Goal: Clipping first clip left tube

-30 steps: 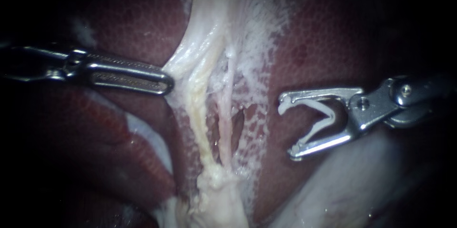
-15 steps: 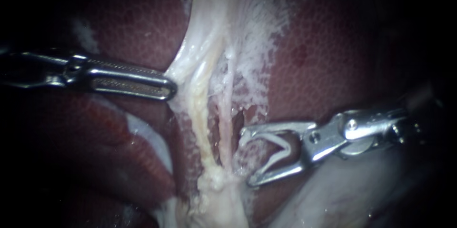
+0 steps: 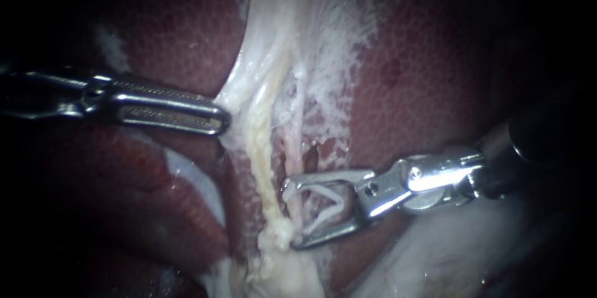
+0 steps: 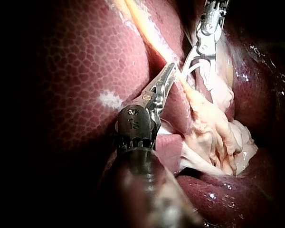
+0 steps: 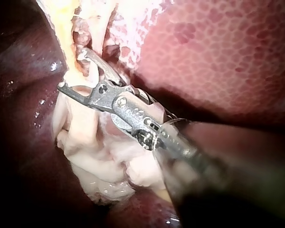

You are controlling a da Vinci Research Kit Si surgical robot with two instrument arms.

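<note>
Two tubes run down the pale dissected tissue: a thicker yellowish left tube (image 3: 260,161) and a thinner pink right tube (image 3: 300,149). My right instrument (image 3: 291,214) comes in from the right, jaws open, a white V-shaped clip (image 3: 326,201) lying inside them. Its jaws straddle the thin pink tube, and their tips reach the side of the yellowish tube. In the right wrist view the same jaws (image 5: 72,69) stand astride a pale strand. My left instrument (image 3: 221,121) has its jaws shut on the edge of the pale tissue (image 3: 239,89), holding it leftward; the left wrist view (image 4: 171,69) shows this too.
Dark red liver (image 3: 423,55) lies on both sides of the dissected strip. A pale lump of tissue (image 3: 286,267) sits where the tubes meet, just under the right instrument's lower jaw. Whitish smooth tissue (image 3: 448,254) lies beneath the right shaft.
My right instrument has moved left and down from over the liver, bringing its open clip-bearing jaws around the tubes. The left instrument has held its place on the pale tissue.
</note>
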